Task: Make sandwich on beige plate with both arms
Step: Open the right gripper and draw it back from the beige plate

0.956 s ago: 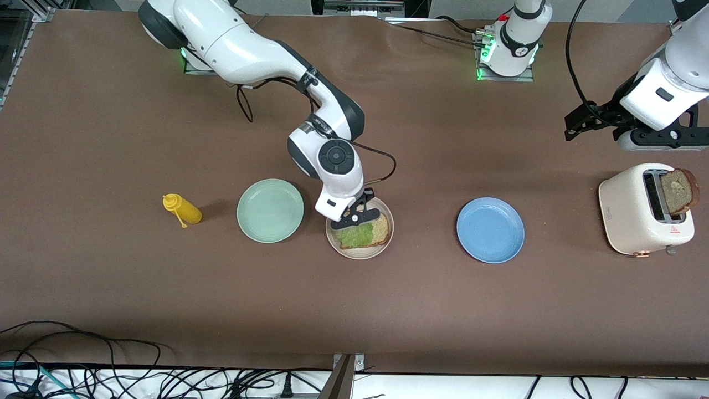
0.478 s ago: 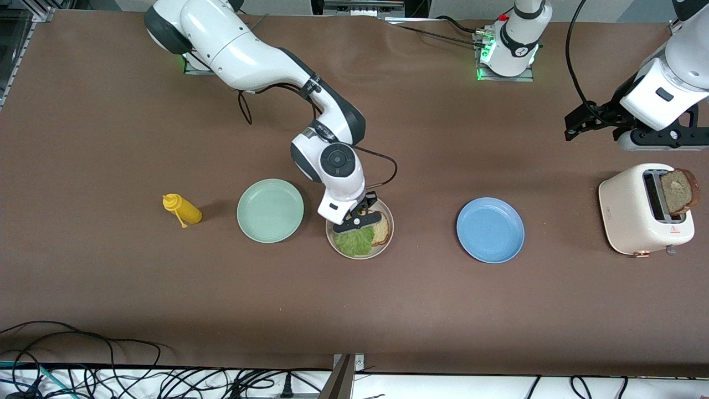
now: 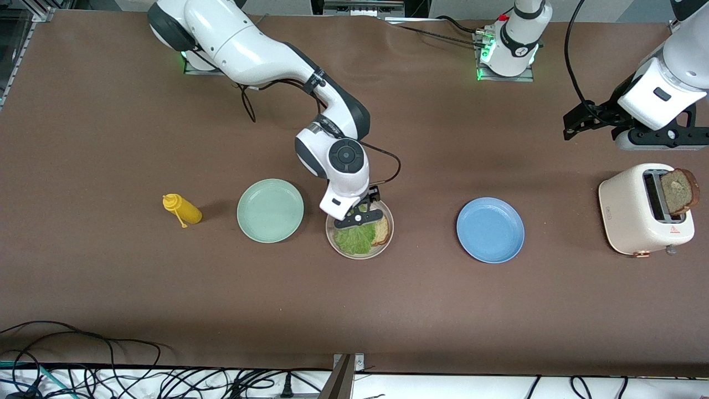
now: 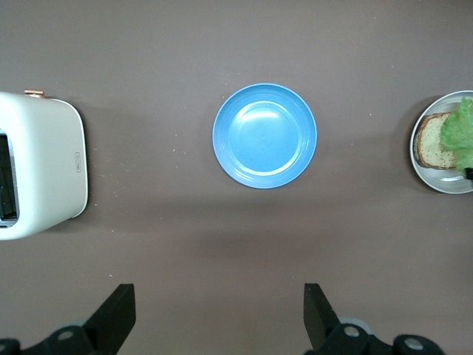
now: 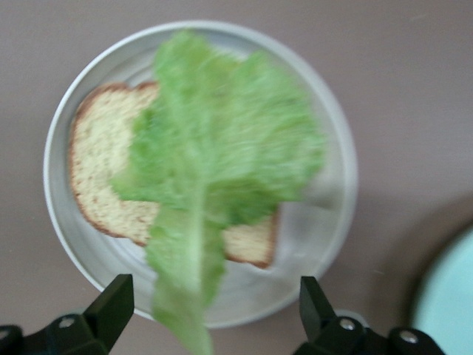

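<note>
Front view: right gripper (image 3: 359, 217) over beige plate (image 3: 386, 244), jaws released; lettuce (image 3: 354, 239) on bread (image 3: 381, 233). Left gripper (image 3: 579, 119) over desk beside toaster (image 3: 628, 213); second slice (image 3: 680, 191) in slot, left arm nearer.

Left wrist view: jaws released, empty.

Right wrist view: lettuce directly below jaws.

Light: even and bright from overhead, no harsh glare on the brown table (image 3: 111, 138).
Shadows: soft, short smudges beside the yellow bottle (image 3: 181, 209) and toaster (image 3: 637, 213).
Blur: right wrist view smears the lettuce (image 5: 222, 170).
Focus: front and left wrist views are crisp.
</note>
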You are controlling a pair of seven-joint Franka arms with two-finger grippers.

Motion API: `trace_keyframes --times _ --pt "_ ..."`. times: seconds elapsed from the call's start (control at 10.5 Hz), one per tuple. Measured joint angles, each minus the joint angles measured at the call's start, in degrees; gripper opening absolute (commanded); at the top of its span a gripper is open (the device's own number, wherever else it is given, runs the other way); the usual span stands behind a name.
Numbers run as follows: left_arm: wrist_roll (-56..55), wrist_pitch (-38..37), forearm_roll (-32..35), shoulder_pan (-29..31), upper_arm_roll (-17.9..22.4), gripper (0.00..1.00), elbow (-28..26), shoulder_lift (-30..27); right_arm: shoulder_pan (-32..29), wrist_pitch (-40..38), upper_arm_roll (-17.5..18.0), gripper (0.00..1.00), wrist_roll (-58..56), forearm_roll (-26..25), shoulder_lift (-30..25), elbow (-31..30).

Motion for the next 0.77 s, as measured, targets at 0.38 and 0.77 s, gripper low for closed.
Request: trace_keyframes --times 0.38,0.77 --pt "0.0 0.0 0.0 0.0 0.0 1.00 0.0 0.0 -7.8 -12.6 0.1 1.00 -4.1 3.6 -8.1 0.6" --pt "0.0 -0.1 0.0 0.0 -0.1 1.00 0.0 0.0 -12.2 -18.9 0.0 1.00 -8.1 4.0 -11.5 0.6"
